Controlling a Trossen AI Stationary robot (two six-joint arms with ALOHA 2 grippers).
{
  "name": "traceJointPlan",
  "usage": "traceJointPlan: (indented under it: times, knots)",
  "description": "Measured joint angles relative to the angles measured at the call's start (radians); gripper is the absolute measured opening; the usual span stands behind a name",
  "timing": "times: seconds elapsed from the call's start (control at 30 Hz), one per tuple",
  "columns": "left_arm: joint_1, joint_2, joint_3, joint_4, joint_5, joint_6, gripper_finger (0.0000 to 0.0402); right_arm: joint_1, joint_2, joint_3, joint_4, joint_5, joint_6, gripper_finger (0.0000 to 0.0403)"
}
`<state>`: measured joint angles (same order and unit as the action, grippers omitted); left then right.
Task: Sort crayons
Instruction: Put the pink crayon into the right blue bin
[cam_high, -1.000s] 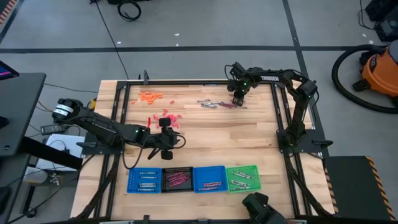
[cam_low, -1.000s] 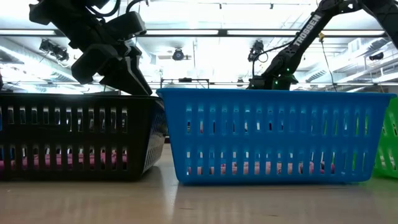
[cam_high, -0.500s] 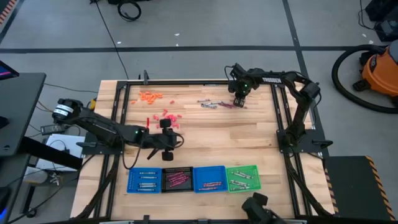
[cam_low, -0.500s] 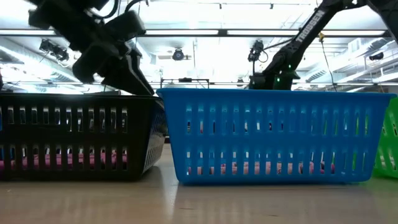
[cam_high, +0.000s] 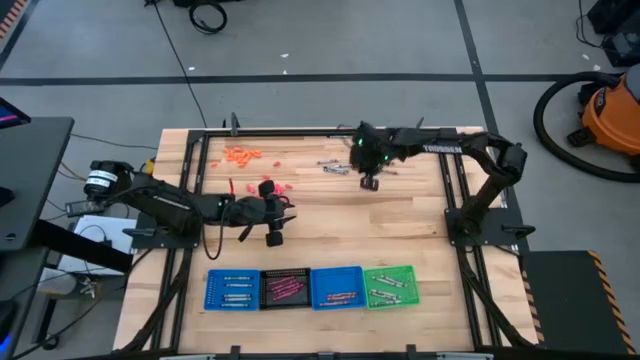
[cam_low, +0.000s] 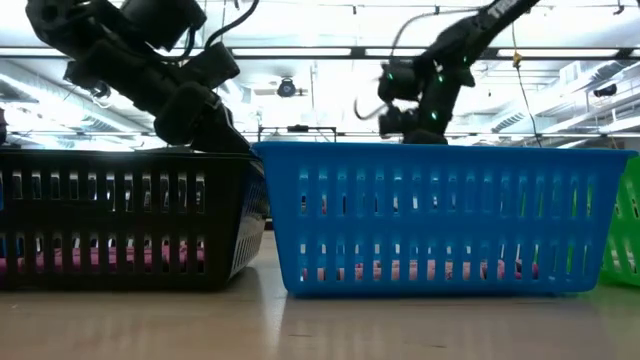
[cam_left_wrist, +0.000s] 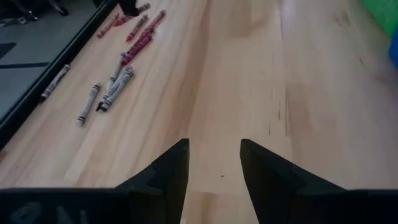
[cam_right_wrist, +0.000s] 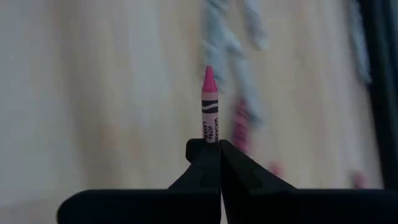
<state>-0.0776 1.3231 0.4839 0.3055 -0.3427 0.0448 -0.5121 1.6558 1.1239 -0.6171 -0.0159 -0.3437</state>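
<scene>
Wooden worktop (cam_high: 400, 230) from above: the right pincer (cam_high: 369, 182) hangs near the far edge, beside loose crayons (cam_high: 340, 167). The left pincer (cam_high: 272, 238) sits mid-worktop, near small pink pieces. Four trays (cam_high: 310, 288) line the near edge.

Left wrist: its fingers (cam_left_wrist: 177, 168) stand apart, holding nothing.

Right wrist: the pincer is shut on a pink crayon (cam_right_wrist: 209, 106) standing up.

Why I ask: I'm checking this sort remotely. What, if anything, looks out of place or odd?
Nothing looks damaged or spilled. Loose crayons lie unsorted at the table's far side. The right gripper holds a pink crayon by its end, sticking straight out past the fingertips.
</scene>
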Motion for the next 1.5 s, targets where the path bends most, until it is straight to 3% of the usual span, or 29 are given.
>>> traceJointPlan:
  times: [0.37,0.8,1.5]
  knots:
    - [0.009,0.0,0.0,0.029,0.024,0.0,0.0155,0.309,-0.001,0.0,0.198,0.015,0.153,0.0005]
    - [0.008,0.0,0.001,0.104,0.087,-0.018,0.0155,0.438,-0.001,0.001,0.311,0.009,0.285,0.0005]
    - [0.008,0.0,0.001,0.101,0.087,-0.016,0.0155,0.728,0.011,0.002,0.37,-0.281,0.613,0.0006]
